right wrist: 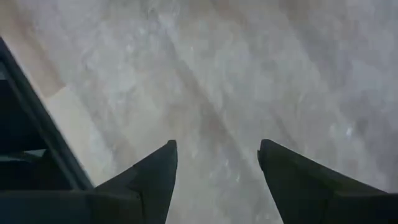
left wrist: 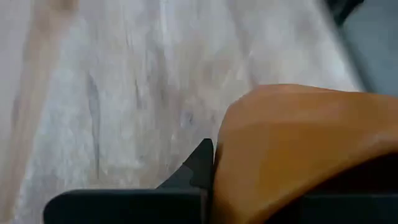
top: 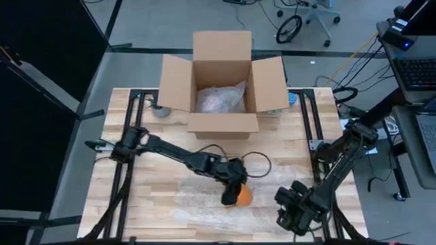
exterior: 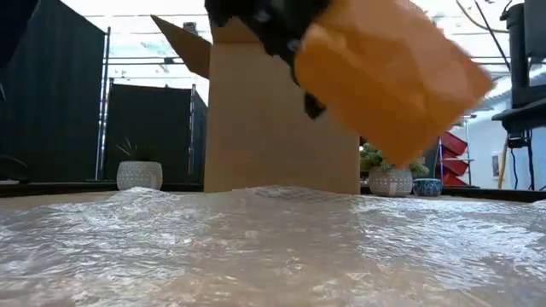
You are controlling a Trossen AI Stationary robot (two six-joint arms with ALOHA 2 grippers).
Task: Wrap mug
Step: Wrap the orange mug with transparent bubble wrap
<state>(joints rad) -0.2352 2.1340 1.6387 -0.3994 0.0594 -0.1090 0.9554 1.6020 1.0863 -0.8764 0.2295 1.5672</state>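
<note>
An orange mug [top: 240, 197] hangs tilted above a clear bubble-wrap sheet [top: 197, 207] that lies flat on the near half of the wooden table. My left gripper [top: 234, 178] is shut on the mug. In the low view the mug [exterior: 394, 78] is clear of the sheet [exterior: 273, 247]. My right gripper [top: 289, 208] stands open at the near right, its fingers [right wrist: 155, 174] over the sheet and touching nothing. My left gripper holds the mug by the end nearest the wrist [left wrist: 231, 163], coming from the table's left and slanting down. One finger [left wrist: 198, 167] lies against the mug's outer wall; the mug hides the other. The mug is lifted clear and tilted.
An open cardboard box [top: 223, 88] with bubble wrap inside stands at the table's far middle. A black cable [top: 255, 163] loops from my left arm's wrist above the table in front of it. Black rails [top: 320, 136] run along both sides of the table.
</note>
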